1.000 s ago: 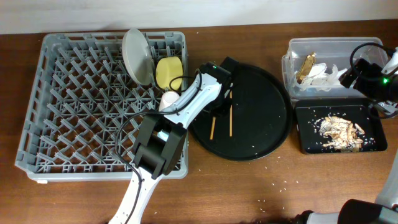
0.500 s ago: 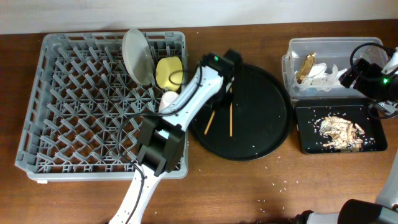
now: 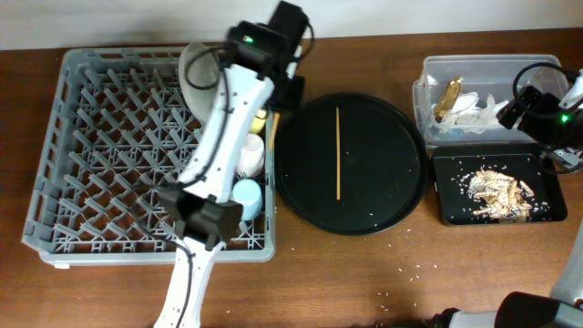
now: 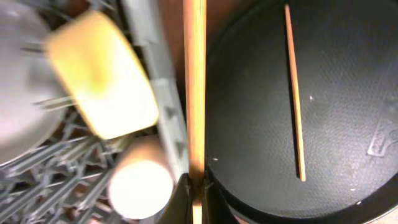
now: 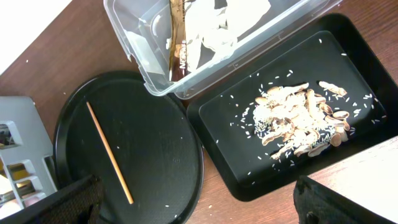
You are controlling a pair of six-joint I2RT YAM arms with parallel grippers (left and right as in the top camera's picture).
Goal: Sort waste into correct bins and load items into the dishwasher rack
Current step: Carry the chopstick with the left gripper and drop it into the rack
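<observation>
Wooden tabletop below: my left gripper [image 4: 193, 186] pinches a light, stiff chopstick [image 4: 194, 74], steadier held mid-length, rack [image 4: 165, 112] at nine o'clock.

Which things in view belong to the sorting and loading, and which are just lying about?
Job: rack, plate, yellow bowl, pink cup, blue cup, held chopstick in left gripper, loose chopstick, clear tub, napkins, wrapper, flat black tray, scraps, round black tray under the loose chopstick.
Lying about: nothing.

Smooth pale wood chopstick [image 4: 194, 93] in the left claw [image 4: 194, 194], matt, finely pebbled black round tray [image 4: 348, 93] to its right, glossy yellow bowl [image 4: 102, 74] and matt grey plastic rack [image 4: 164, 118] to its left.
</observation>
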